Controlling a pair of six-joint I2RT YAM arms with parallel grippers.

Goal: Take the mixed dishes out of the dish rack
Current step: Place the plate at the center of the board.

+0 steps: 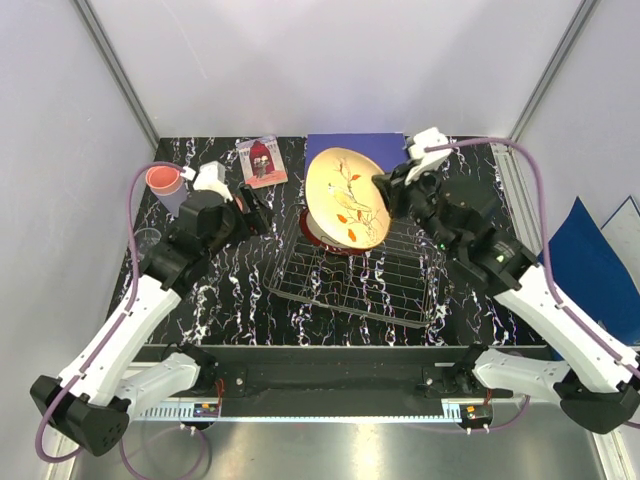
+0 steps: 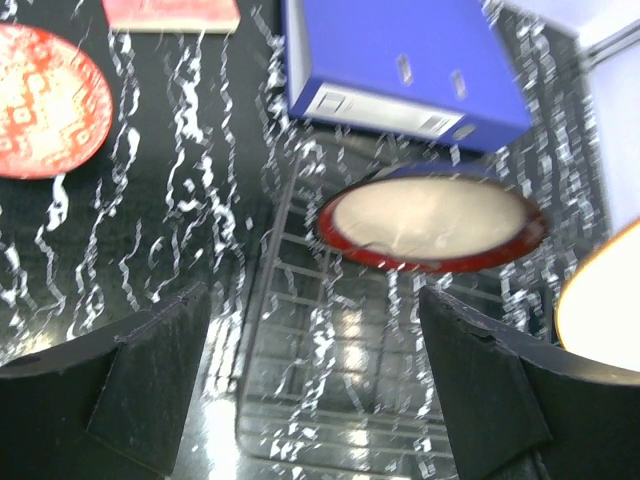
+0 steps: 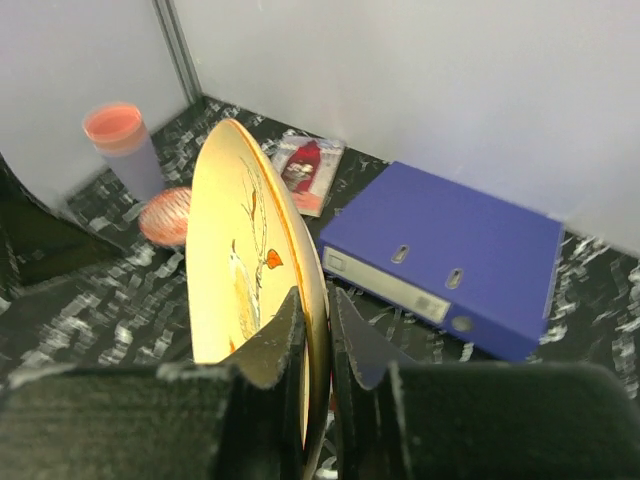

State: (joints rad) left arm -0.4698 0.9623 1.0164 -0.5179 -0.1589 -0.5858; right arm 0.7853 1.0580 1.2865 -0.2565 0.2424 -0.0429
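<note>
Black desk (image 1: pixel 230 300) with white squiggles, and white walls all round. Near the middle sits the wire rack (image 1: pixel 340 290). The right gripper (image 3: pixel 312 310) is pinching the big cream plate (image 1: pixel 345 197) by its thin edge. The plate stands on its side, tipped a bit, above the rack's 12 o'clock end. I think it is being lifted out, but I cannot tell if its bottom edge touches the wires.

The plate is hard and will not bend. It looks shiny, so it is likely slippery, and it would break if dropped. Most of its weight hangs away from the gripper, so it may swing or slide. A firm pinch on the rim and a slow, soft set-down look best.

The left gripper (image 2: pixel 312 300) is spread wide and holds nothing. It hovers at the rack's 9 o'clock side. Ahead of it a cream bowl (image 2: pixel 430 220) with a red rim lies in the rack. That bowl is hard too and easy to chip. Its rim looks like the best place to grab, one finger inside and one outside.

Out of the rack already are a red patterned bowl (image 2: pixel 40 100) and a pink cup (image 1: pixel 163 180), at 10 o'clock on the desk. A blue binder (image 2: pixel 400 60) lies at 12 o'clock.
</note>
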